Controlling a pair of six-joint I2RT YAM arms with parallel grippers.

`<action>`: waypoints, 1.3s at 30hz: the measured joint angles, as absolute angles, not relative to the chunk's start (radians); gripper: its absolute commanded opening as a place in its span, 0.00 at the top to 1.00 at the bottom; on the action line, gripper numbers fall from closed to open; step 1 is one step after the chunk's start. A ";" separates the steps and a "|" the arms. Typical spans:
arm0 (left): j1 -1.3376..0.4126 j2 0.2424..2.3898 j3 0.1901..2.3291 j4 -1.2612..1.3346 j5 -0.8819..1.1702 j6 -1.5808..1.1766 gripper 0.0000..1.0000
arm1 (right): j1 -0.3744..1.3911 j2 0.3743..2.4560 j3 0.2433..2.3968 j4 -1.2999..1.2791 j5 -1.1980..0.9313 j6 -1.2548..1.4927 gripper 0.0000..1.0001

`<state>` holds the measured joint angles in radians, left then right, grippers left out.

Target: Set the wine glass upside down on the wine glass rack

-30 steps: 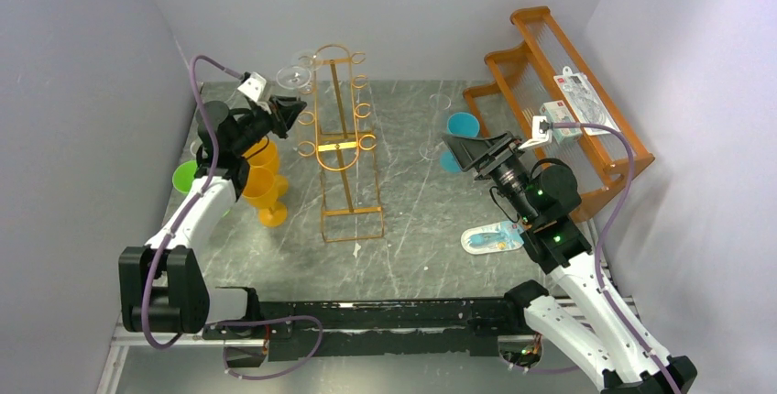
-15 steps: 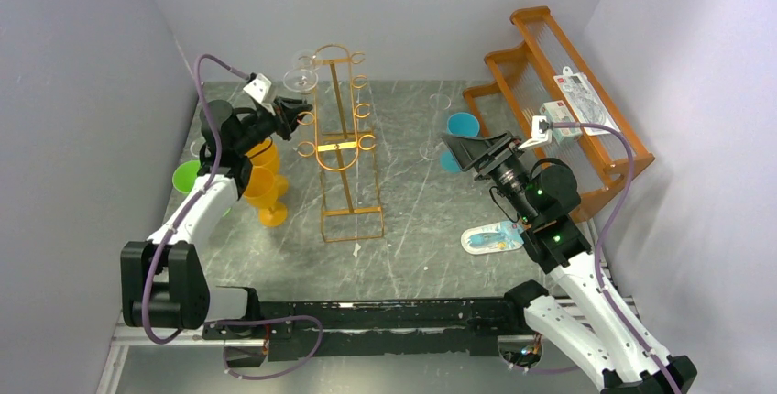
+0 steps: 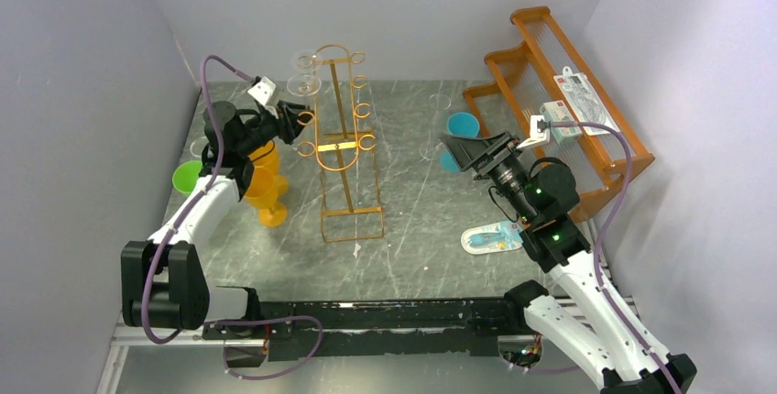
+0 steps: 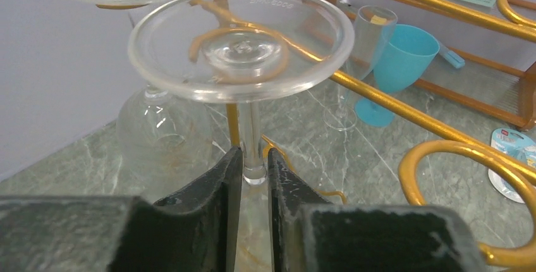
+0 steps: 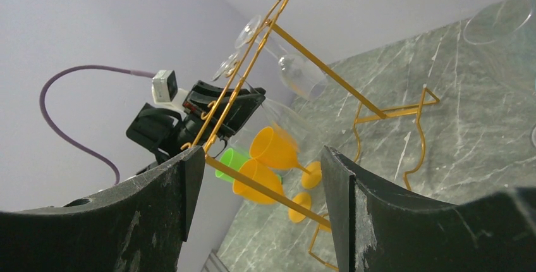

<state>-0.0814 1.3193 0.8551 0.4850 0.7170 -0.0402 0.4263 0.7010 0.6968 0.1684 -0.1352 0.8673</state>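
Marble table [image 3: 412,220], wine glass [image 4: 243,63] inverted, stem vertical

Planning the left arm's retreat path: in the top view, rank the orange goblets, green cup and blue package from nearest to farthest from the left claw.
1. Orange goblets, just below the left claw, toward the arm's base.
2. Green cup, at the table's left edge.
3. Blue package, far across on the right, beside the right arm.

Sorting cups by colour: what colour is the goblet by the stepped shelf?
Light blue goblet, clearest in the left wrist view.
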 measured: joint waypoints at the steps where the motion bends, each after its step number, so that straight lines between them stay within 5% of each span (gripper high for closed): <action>1: -0.081 1.319 0.855 0.481 0.716 -0.041 0.60 | 0.426 0.701 0.697 0.168 -0.136 0.867 0.29; 7: -0.081 1.285 0.855 0.456 0.697 -0.041 0.45 | 0.426 0.694 0.697 0.167 -0.135 0.867 0.28; 21: -0.082 1.090 0.805 0.253 0.499 -0.068 0.34 | 0.426 0.673 0.695 0.135 -0.120 0.859 0.29; 29: -0.083 0.915 0.799 0.015 0.307 -0.119 0.18 | 0.426 0.709 0.819 -0.098 -0.046 0.790 0.30; 39: -0.083 0.676 0.868 -0.339 0.158 -0.158 0.16 | 0.427 0.954 1.099 -0.444 0.120 0.622 0.42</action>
<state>-0.0826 0.6762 0.8684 -0.3393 0.1577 -0.1581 0.4267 0.9539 1.0992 -0.4442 0.1196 0.6216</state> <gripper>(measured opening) 0.842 0.630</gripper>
